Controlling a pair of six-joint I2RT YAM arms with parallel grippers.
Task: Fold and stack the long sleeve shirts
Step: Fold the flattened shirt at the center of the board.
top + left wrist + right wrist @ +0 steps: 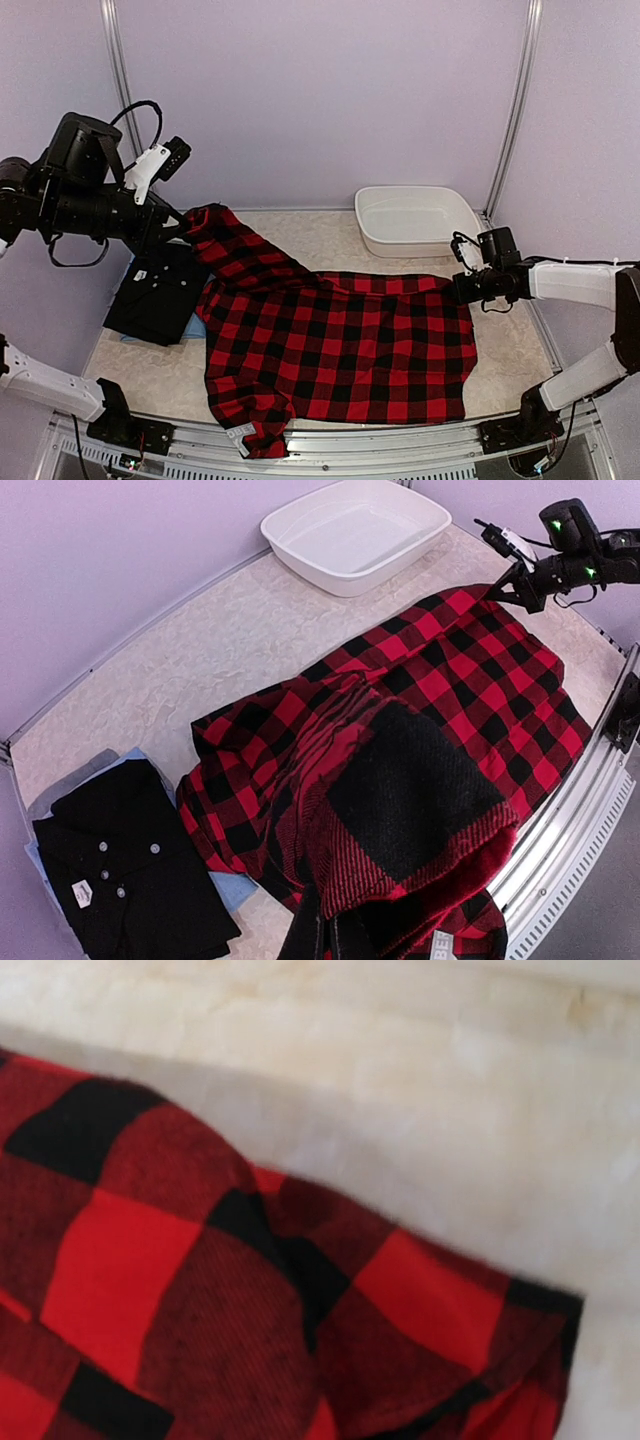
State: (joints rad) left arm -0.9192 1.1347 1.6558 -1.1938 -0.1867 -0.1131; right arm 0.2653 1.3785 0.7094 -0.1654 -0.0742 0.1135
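The red-and-black checked flannel shirt (340, 340) lies spread over the middle of the table (160, 385), reaching from the far left to the right side, and its near left corner hangs over the near edge. A pale label (241, 436) shows at that near corner; in the left wrist view only a few letters peep out, too cut off to read.

The left gripper (185, 228) is raised at the far left with its fingers pinched on one end of the flannel, and the cloth rises off the table to it in a ridge. The right gripper (462, 287) sits low at the shirt's far right corner. Its own camera shows only blurred check cloth and bare table, but its fingers are together.

On the left lies a folded black buttoned shirt (160, 290), on top of a light blue shirt (237, 890) and a grey shirt (62, 788). Its white neck label (84, 891) carries print too small to read.

A white oval basin (372, 216) stands at the far right.
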